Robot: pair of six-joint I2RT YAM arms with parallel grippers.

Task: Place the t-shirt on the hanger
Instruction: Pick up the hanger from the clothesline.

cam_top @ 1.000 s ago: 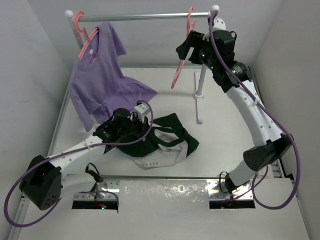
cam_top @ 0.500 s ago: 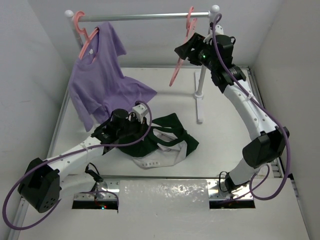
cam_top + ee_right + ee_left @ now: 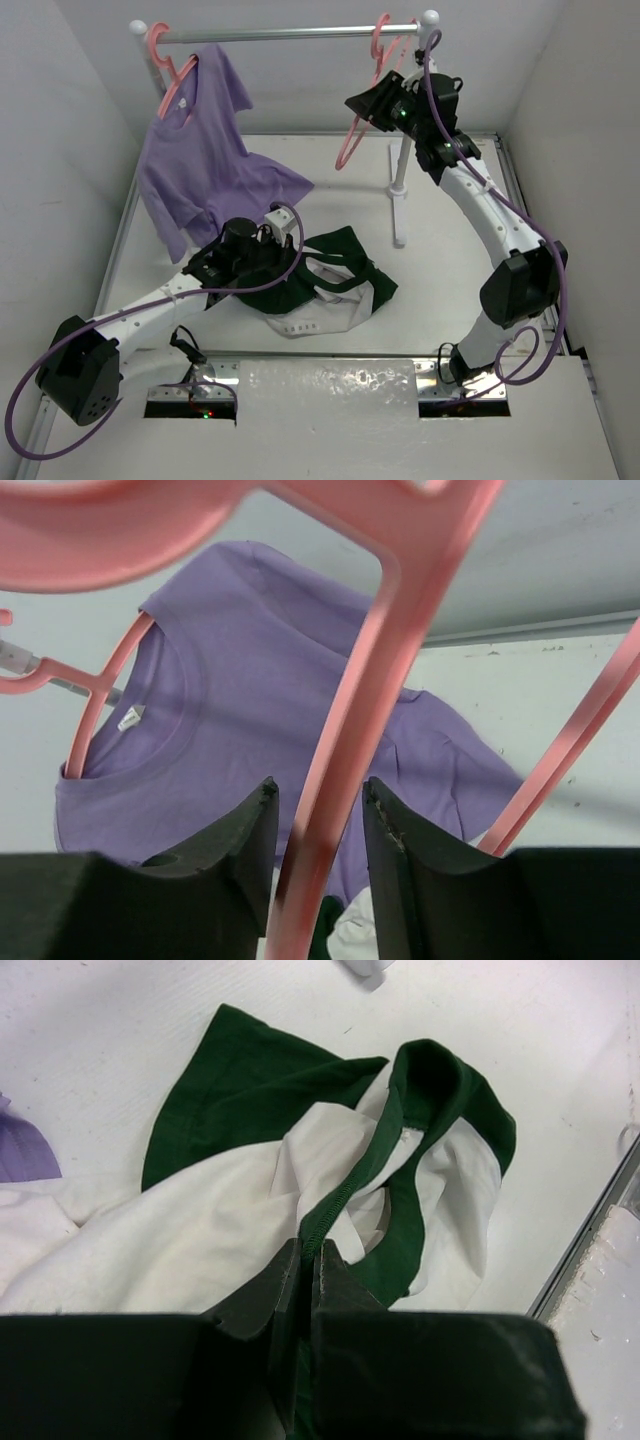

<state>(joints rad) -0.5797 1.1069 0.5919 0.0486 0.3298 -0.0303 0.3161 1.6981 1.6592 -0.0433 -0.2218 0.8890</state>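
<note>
Left gripper (image 3: 312, 1252): fingers together, clamped on the green collar of the t-shirt (image 3: 250, 1220). The t-shirt lay crumpled on the table (image 3: 350, 200), below the rail (image 3: 280, 33) and on my side of it, roughly under its middle. White body and green sleeves showed; I couldn't see the graphic.

Right gripper (image 3: 318, 785): up at the right end of the rail, jaws apart and straddling one arm of the hanger (image 3: 405, 610). There was a sliver of gap on one side, and I couldn't tell if the other pad was touching. The hanger's hook was on the rail and its body hung tilted below.

At the left end of the rail, a purple shirt (image 3: 200, 150) hung on a second hanger (image 3: 170, 75).
</note>
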